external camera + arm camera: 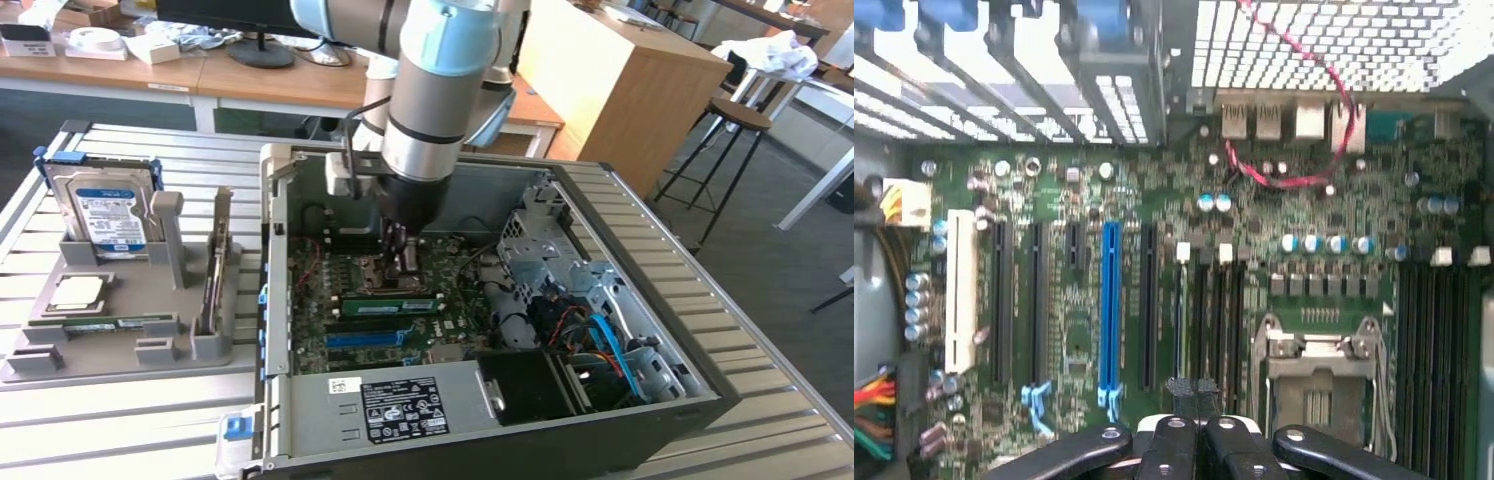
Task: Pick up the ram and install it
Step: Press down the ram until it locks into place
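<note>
Green ram (390, 304) sits upright in the open case (694, 370) on the motherboard (350, 285), long axis running exterior view's left-right. Gripper (1194, 388) hangs above the board, fingers together, empty; ram lies just nearer the camera.

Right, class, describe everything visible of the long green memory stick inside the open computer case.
The long, thin green circuit-board memory stick carries a row of small dark chips. It stands on its long edge in the green motherboard inside the open case, parallel to the bright blue slot strip beside it. The arm's shut gripper hangs close by, apparently not touching it.
</note>
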Controlling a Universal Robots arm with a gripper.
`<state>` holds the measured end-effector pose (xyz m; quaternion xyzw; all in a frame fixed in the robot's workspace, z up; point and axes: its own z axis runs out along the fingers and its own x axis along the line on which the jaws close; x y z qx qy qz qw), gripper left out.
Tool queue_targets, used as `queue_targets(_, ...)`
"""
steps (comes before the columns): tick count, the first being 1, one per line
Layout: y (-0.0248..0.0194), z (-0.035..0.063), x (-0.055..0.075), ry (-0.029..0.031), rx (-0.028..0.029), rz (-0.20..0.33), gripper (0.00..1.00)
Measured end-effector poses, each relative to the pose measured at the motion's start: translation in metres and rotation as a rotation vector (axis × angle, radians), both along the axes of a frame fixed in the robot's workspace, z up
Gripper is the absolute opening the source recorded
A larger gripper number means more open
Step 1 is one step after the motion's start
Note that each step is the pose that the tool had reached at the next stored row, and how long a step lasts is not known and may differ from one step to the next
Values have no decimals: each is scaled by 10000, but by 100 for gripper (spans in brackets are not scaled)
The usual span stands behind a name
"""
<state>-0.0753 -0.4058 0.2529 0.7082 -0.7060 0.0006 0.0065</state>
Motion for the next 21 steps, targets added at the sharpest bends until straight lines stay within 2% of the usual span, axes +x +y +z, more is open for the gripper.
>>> queue_targets(7,0,-5,-155,1,0,-1,10)
queue_targets(13,0,-5,-158,0,-1,1,10)
queue_targets(21,0,-61,-158,0,0,0,10)
